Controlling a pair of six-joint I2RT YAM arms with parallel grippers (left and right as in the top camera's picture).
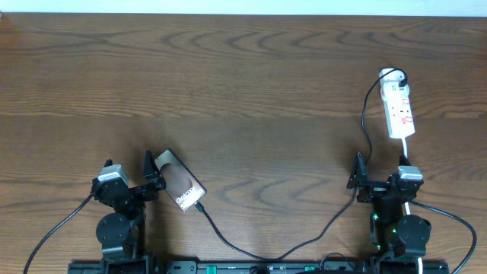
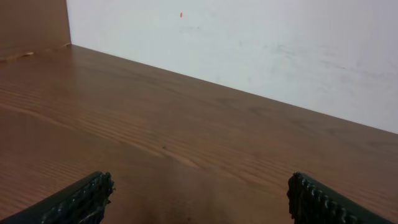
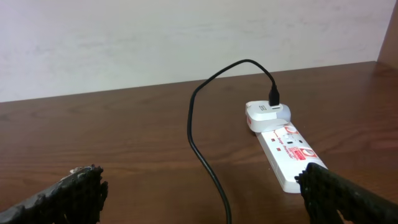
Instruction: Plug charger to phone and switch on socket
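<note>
The phone [image 1: 181,183] lies tilted on the table at the front left, screen up. The charger cable [image 1: 228,242] meets the phone's lower end with its tip [image 1: 200,205]. It loops along the front edge and up to a white adapter [image 3: 267,115] at the far end of the socket [image 1: 399,106]. My left gripper [image 1: 152,173] is open and empty, just left of the phone; in the left wrist view its jaws [image 2: 199,186] frame only bare table. My right gripper [image 1: 358,176] is open and empty in front of the socket [image 3: 289,152]. The cable [image 3: 199,146] runs below its left finger.
The wooden table [image 1: 243,84] ends at a white wall at the back. The socket's white cord [image 1: 407,152] runs toward the right arm's base. The arms' own black cables trail off at the front corners.
</note>
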